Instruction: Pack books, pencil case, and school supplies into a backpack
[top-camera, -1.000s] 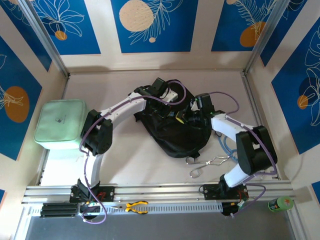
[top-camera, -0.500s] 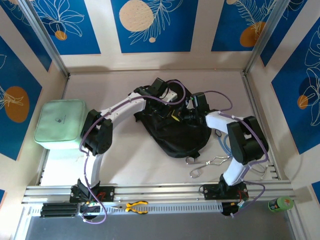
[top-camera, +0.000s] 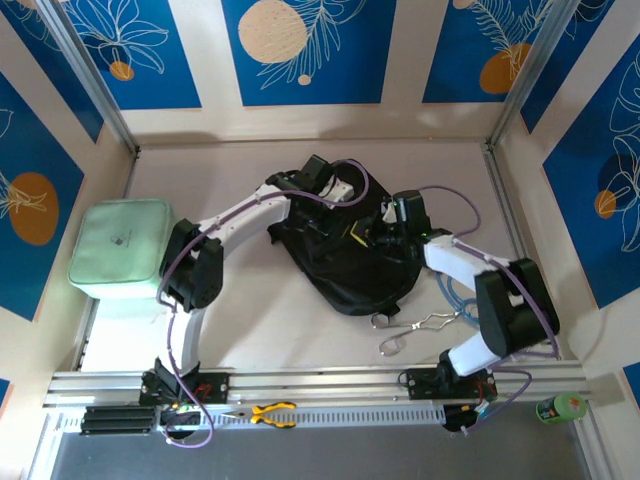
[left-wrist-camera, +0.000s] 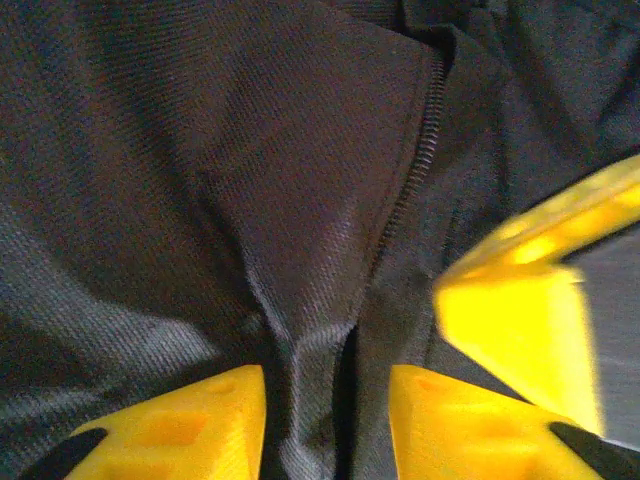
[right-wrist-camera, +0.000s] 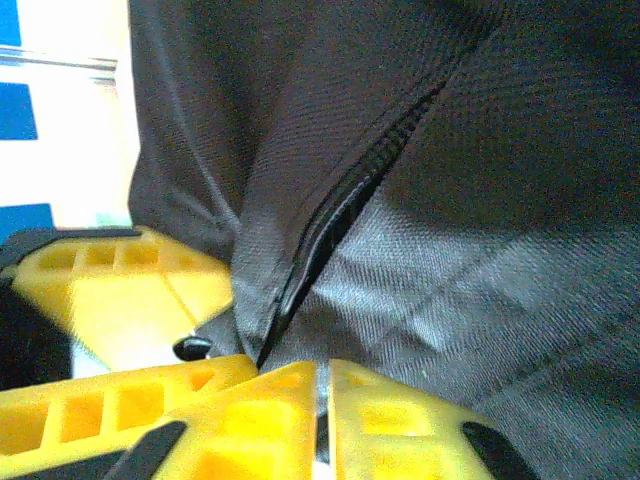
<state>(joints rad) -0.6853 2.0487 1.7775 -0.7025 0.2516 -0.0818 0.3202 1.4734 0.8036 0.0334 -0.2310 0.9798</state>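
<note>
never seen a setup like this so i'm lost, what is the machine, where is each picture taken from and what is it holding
It is a robot: two arms bolted to a table, each ending in a yellow two-finger gripper. The wide picture is from a camera overhead; the close-ups are from cameras on the wrists. On the table lie a black backpack, a green pouch and a metal tool. The left gripper is opening around a fold of backpack fabric by a zip; the right gripper seems shut on the fabric edge there.

backpack: black, fine weave
pouch: mint green
left fingers: yellow
wall panels: blue, white leaf outlines, cream and orange discs
</note>
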